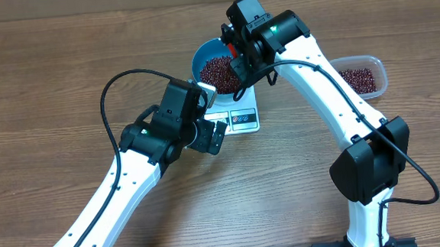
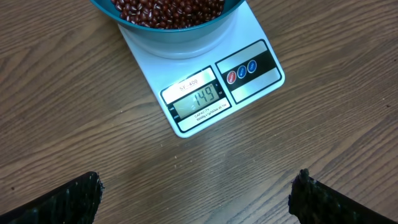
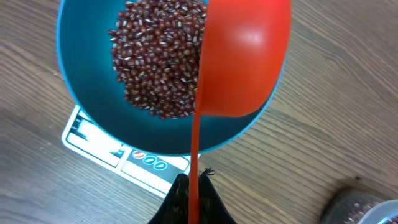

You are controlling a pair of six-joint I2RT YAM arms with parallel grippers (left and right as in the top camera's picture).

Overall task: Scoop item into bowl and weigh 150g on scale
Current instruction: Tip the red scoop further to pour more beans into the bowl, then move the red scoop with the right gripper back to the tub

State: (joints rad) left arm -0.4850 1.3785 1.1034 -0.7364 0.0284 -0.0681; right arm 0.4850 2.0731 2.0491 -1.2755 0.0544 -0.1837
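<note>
The blue bowl (image 1: 198, 60) stands on the white scale (image 1: 244, 118) and holds a heap of dark red beans (image 1: 218, 71). In the left wrist view the scale's display (image 2: 199, 99) shows 149 below the bowl (image 2: 186, 37). My right gripper (image 3: 194, 196) is shut on the thin handle of a red scoop (image 3: 245, 56). The scoop is turned on its side above the bowl's right half, beside the beans (image 3: 158, 62). My left gripper (image 2: 196, 199) hangs open over bare wood just in front of the scale, with its fingertips (image 2: 68, 202) far apart and nothing between them.
A clear plastic tub (image 1: 381, 71) with more beans stands on the wooden table to the right of the scale. Its blurred corner (image 3: 360, 208) shows in the right wrist view. The left arm lies close to the scale's front left corner.
</note>
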